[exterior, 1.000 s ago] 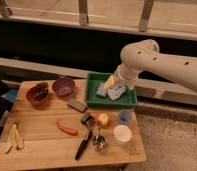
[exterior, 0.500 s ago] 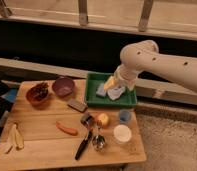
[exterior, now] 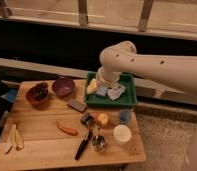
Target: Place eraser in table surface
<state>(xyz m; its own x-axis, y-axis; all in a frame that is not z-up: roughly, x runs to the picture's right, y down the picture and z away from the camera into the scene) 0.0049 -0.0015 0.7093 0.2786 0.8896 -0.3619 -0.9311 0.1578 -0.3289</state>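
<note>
Eraser [exterior: 77,105] lies flat on the table surface [exterior: 37,145], just left of the green tray [exterior: 128,103], with its long axis slanting down to the right. My gripper [exterior: 106,84] hangs over the tray's left half, up-right of the eraser. It's open and not holding anything.

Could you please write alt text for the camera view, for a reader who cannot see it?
A white robot arm holds its gripper over a green tray at the back of the wooden table surface. The dark eraser lies flat on the wood just outside the tray, apart from the gripper.
</note>
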